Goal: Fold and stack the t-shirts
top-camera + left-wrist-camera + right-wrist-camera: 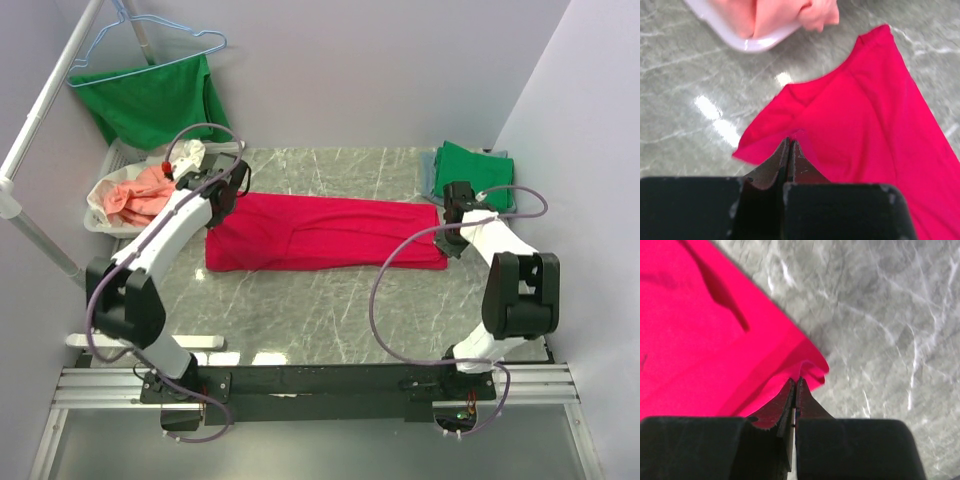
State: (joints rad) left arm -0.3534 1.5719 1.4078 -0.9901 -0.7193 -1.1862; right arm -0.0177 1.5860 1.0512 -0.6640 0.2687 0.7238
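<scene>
Top view: I see the red tee (325, 232) lying as a long strip mid-frame, and the green tee (478, 172) folded at upper right.
Left wrist: left gripper (790, 144) pinches the red tee's edge, lower centre.
Right wrist: right gripper (795, 384) is clamped on its hem corner, centre frame.

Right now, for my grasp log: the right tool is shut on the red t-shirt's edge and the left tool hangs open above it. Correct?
No. The left wrist view shows the left tool shut on the red t-shirt, not open above it. The right tool is shut on its edge.
</scene>
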